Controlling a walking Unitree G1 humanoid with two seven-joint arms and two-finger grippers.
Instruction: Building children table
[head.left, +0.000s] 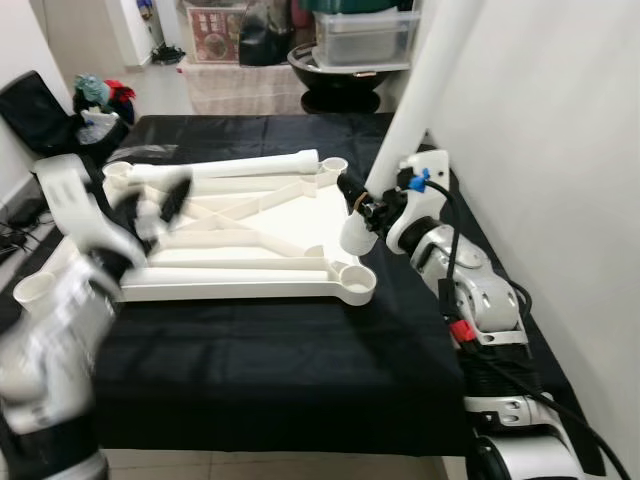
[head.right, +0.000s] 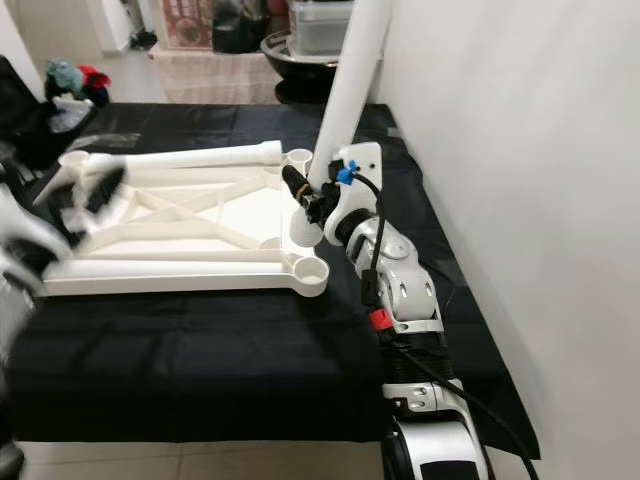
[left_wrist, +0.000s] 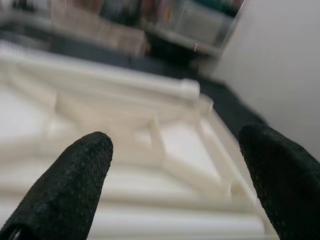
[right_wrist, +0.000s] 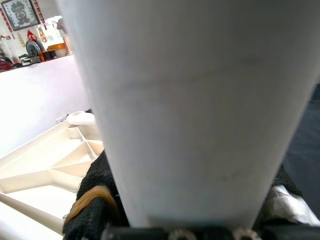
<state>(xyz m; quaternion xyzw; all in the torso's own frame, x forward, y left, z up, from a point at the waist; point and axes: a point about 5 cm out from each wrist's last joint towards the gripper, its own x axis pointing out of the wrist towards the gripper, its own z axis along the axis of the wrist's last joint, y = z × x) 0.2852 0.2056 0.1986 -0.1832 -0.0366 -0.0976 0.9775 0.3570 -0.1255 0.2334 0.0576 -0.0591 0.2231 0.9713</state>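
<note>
Gripping a white leg (head.left: 420, 90), right claw (head.left: 358, 200) hovers.

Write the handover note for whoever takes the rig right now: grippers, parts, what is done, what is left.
Right gripper: shut on a white table leg, held upright and slightly tilted, its lower end just above the tabletop's near right area, not seated in a socket.
Left gripper: open, holding nothing, over the left part of the tabletop; blurred in the head views.
Upturned tabletop lies on the black cloth. A second leg lies along its far edge.
Done: no leg stands in a socket.
Left: seat the held leg in the near right socket or the far right one, then fit the rest.
</note>
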